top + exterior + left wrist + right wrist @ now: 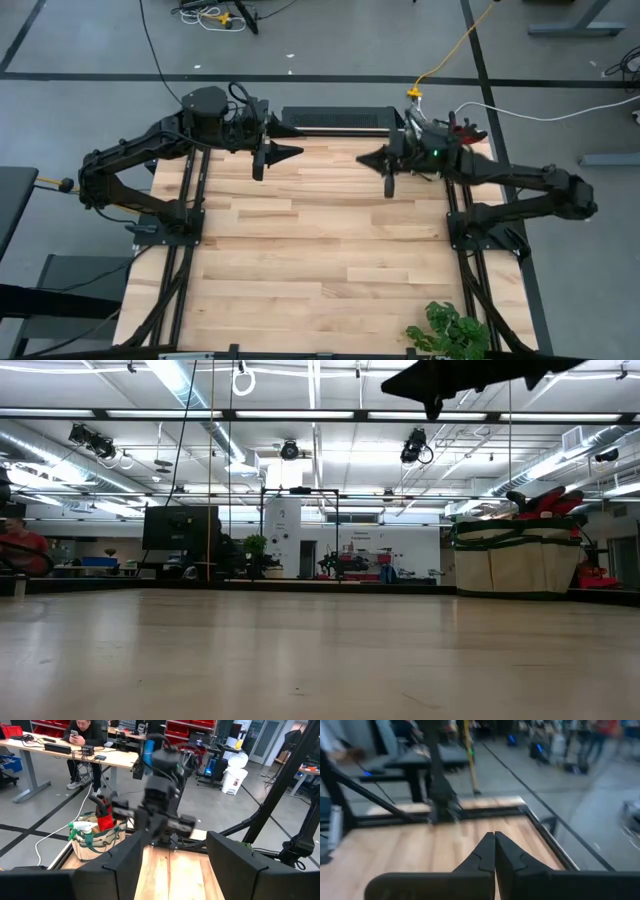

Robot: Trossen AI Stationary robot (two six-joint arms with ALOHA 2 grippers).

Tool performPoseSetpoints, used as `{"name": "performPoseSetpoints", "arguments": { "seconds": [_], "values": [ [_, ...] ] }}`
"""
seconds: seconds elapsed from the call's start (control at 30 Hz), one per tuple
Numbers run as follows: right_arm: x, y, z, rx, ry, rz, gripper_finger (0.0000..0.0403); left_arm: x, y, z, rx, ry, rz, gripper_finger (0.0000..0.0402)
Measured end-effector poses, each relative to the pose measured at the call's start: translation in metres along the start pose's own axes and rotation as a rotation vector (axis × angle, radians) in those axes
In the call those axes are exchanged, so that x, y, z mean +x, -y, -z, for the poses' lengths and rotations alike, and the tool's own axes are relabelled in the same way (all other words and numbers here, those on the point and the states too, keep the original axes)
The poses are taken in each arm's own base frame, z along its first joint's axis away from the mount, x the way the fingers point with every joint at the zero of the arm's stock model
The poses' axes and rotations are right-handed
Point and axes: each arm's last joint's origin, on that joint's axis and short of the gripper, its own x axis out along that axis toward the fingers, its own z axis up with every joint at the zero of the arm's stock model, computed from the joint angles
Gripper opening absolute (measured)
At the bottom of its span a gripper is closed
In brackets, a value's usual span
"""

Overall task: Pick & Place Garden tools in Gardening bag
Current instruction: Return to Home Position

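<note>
Pale wooden table (320, 250): right arm (520, 190) hides overhead what low view shows, beige green-rimmed gardening bag (515, 560) at two o'clock; right pincer (494, 842) together, left pincer (172, 845) apart.

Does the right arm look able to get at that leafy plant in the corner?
Likely yes: the plant sits on that arm's side, only bare table between it and the right gripper, though it's a stretch.

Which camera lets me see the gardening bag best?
The low view: the gardening bag stands whole and side-on, a red glove poking out on top. The left wrist view looks down into it, but a finger covers one corner. The high view mostly hides it under the right arm; the right wrist view misses it.
</note>
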Motion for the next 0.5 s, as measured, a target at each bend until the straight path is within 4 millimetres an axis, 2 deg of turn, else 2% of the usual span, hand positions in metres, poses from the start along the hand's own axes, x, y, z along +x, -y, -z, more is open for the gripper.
{"name": "performPoseSetpoints", "arguments": {
  "seconds": [0.23, 0.5],
  "values": [
    [0.0, -0.037, 0.051, -0.032, 0.062, -0.146, 0.0002, 0.0, 0.0, 0.0, 0.0, 0.0, 0.0, 0.0222],
    [-0.026, -0.06, 0.107, -0.05, -0.019, -0.181, 0.0002, 0.0, 0.0, 0.0, 0.0, 0.0, 0.0, 0.0222]
  ]
}}
